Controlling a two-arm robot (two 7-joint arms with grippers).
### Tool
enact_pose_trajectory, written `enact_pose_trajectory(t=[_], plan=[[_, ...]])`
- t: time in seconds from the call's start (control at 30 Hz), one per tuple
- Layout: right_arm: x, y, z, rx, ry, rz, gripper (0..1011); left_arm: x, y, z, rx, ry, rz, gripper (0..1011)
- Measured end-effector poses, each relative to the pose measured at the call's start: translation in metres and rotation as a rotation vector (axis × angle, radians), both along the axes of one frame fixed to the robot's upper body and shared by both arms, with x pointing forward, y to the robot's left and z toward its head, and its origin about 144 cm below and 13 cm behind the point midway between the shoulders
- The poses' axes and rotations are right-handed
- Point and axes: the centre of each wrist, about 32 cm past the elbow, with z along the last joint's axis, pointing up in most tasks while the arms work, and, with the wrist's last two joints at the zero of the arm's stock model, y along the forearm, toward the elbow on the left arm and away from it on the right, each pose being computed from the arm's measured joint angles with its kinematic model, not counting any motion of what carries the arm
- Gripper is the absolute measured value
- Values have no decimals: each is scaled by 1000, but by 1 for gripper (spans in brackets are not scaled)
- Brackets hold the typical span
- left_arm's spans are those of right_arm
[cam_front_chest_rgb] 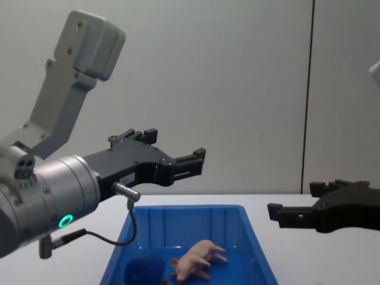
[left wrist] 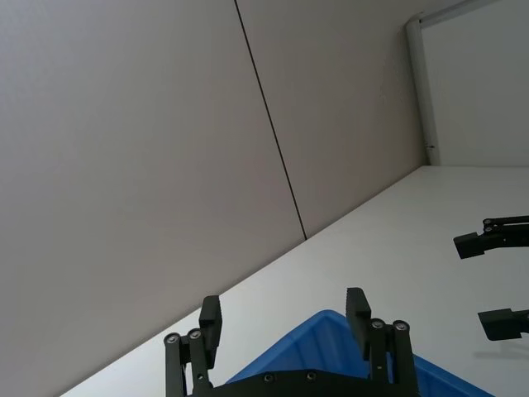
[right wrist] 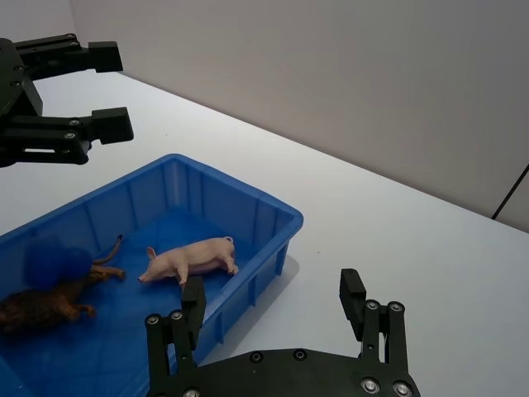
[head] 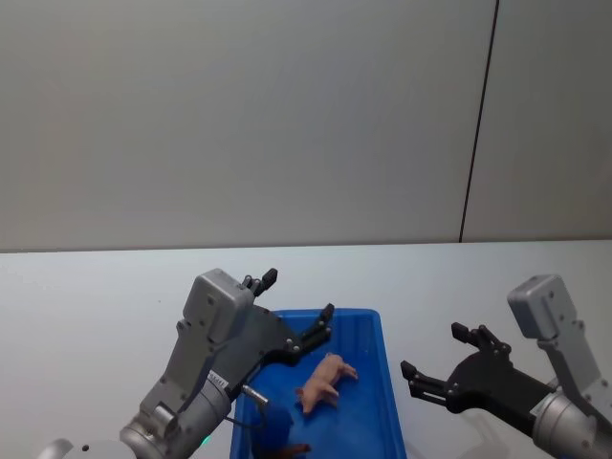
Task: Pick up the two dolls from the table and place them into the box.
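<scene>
My left pincer (head: 298, 308), fingers apart and empty, hovers over the blue box (head: 382, 382) on the white worktop (head: 96, 296). Inside, the reddish-brown lion (right wrist: 45, 304) lies at the box's near end; the pink pig (head: 325, 380) lies on its side mid-box, long axis slanted across the floor, snout toward the lion. My right pincer (head: 432, 356), also apart and empty, hangs beside the box.

behind the bench, a plain pale grey wall (head: 239, 115), split by a thin dark vertical seam (head: 479, 120) toward the right. in the left wrist view, a white pipe or corner trim (left wrist: 419, 83) running up the same wall at its far right end.
</scene>
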Motion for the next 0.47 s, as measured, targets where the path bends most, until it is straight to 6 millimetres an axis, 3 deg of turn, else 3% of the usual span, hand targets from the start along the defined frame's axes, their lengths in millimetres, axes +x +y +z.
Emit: enact_pose_trajectory(t=[0.13, 0.47], plan=[[0, 0, 0, 0, 0, 0, 1001, 1, 0, 0, -1, -4, -12, 1000], [0, 0, 0, 0, 0, 0, 1001, 3, 1, 2, -8, -13, -29, 1000]])
